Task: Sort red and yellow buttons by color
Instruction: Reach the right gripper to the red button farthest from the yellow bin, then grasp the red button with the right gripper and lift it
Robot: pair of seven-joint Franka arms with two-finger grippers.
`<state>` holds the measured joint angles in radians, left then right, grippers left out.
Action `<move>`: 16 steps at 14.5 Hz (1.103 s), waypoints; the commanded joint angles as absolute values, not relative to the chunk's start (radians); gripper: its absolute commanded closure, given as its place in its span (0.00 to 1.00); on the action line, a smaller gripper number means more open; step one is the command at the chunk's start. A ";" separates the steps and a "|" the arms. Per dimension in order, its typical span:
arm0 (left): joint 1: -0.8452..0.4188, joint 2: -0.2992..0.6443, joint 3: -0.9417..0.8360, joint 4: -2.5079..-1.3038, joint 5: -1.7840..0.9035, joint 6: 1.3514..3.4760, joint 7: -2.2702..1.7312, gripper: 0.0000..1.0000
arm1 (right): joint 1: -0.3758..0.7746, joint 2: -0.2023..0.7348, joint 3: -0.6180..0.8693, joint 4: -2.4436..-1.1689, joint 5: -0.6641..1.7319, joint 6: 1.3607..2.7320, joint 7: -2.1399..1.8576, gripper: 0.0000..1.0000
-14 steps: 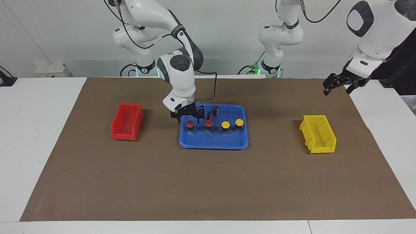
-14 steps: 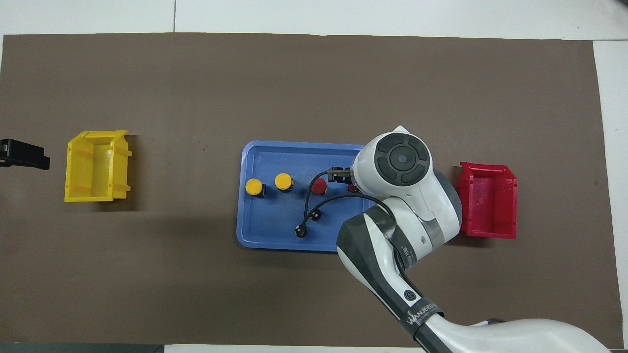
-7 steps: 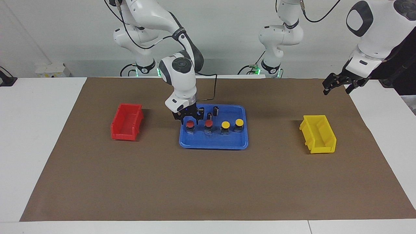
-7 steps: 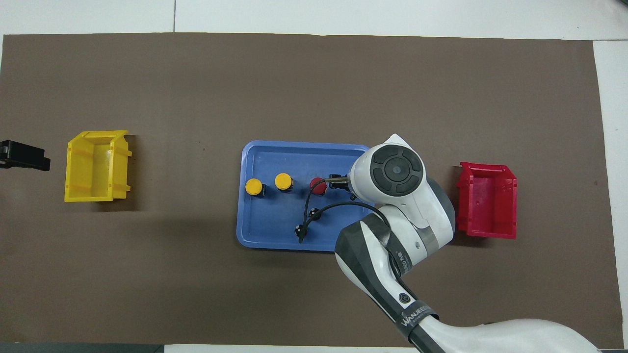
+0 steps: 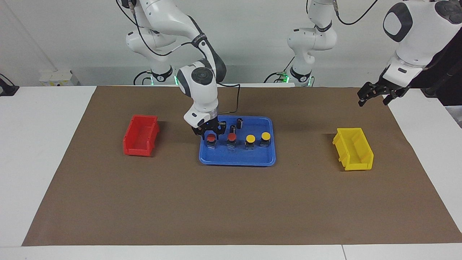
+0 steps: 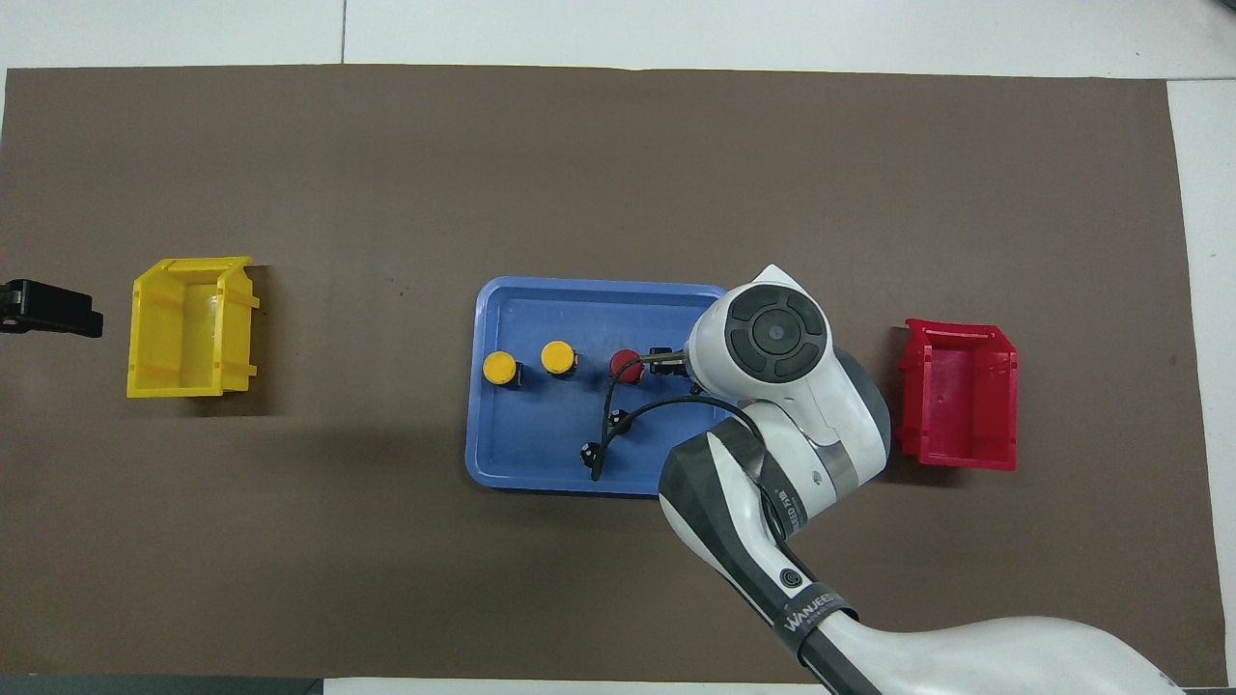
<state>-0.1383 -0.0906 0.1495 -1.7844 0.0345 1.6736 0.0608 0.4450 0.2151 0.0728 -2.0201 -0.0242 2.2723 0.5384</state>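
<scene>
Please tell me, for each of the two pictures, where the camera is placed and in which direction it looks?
Facing view: high across the table, looking toward the robots; both arms show, right gripper at a red button, left gripper waiting in the air above the mat.
Overhead view: above the robots' end, looking steeply down; the right arm covers that button, the left gripper shows at the edge.
Shared: blue tray, red bin, yellow bin, half a turn apart.

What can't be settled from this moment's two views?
- Overhead view: the right arm's wrist hides the right gripper and the end red button.
- Facing view: whether its fingers touch that button is too small to tell.
- Left gripper: cut off by the overhead view's edge.
</scene>
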 commanded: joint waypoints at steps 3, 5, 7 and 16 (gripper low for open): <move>-0.135 -0.127 0.143 -1.827 0.061 1.703 0.043 0.00 | 0.426 0.216 0.077 -1.955 -0.028 2.176 0.518 0.79; -0.135 -0.127 0.143 -1.828 0.061 1.716 0.043 0.00 | 0.413 0.218 0.075 -1.841 -0.026 2.032 0.514 0.79; -0.156 -0.124 0.132 -1.856 0.055 1.767 -0.001 0.04 | 0.364 0.152 0.075 -1.801 -0.025 1.916 0.451 0.79; -0.607 0.033 0.127 -2.000 0.048 2.113 -0.578 0.27 | 0.006 -0.127 0.071 -2.167 -0.009 1.991 -0.073 0.79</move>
<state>-0.5325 -0.0335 0.1106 -1.9966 0.0343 2.0369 -0.4934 0.0531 -0.0802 0.0592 -2.0915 -0.0224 1.9496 0.0051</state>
